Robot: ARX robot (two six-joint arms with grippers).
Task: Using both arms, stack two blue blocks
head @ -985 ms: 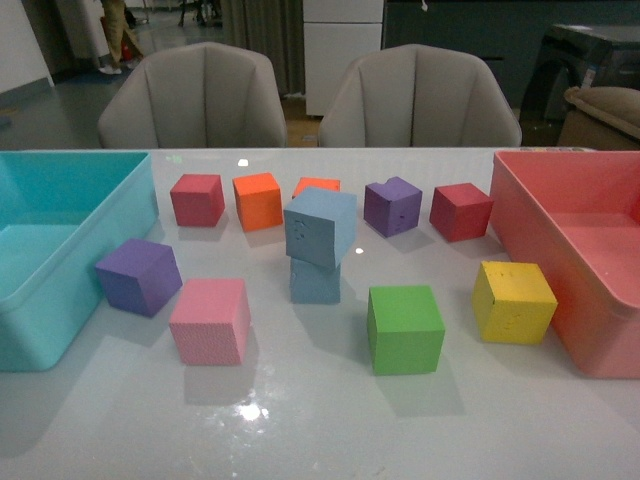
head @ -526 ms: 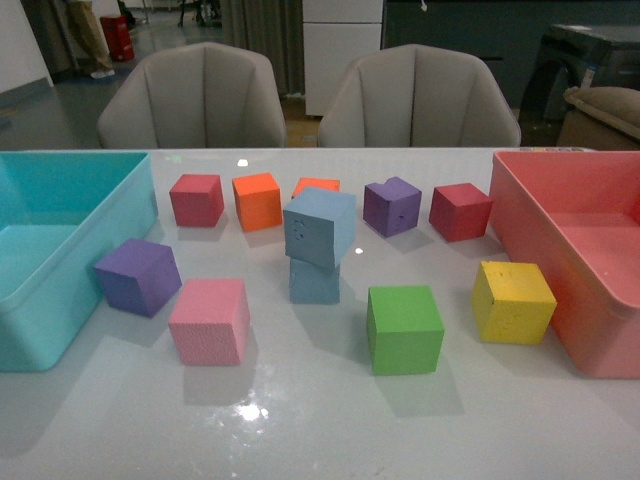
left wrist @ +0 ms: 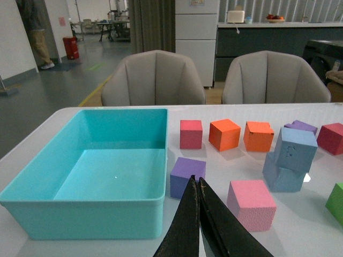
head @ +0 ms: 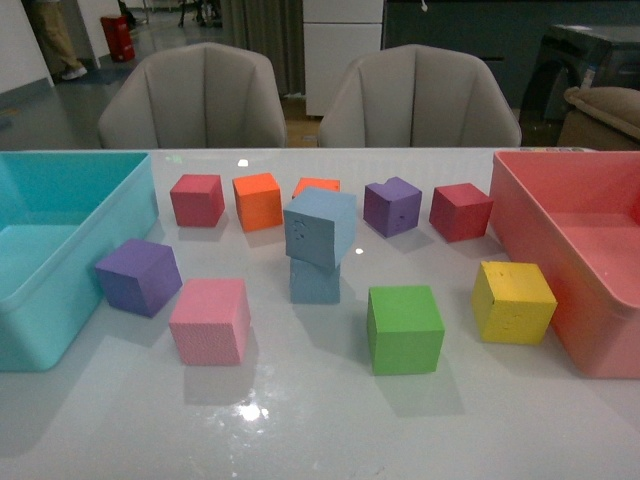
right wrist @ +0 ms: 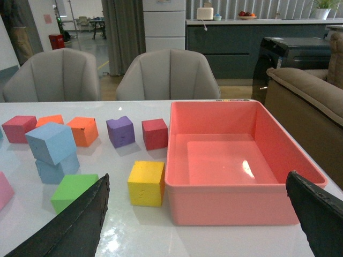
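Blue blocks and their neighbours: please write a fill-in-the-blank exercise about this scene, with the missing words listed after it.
1. The upper blue block rests tilted on the lower blue block, so the stack is ____ blocks high.
2. The yellow block stands on the table beside the ____ bin.
3. The left fingers are ____.
4. The teal bin holds ____ blocks.

Missing words: two; red; shut; no

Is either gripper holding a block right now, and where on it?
No. The left gripper is shut on nothing, the right gripper is open and empty.
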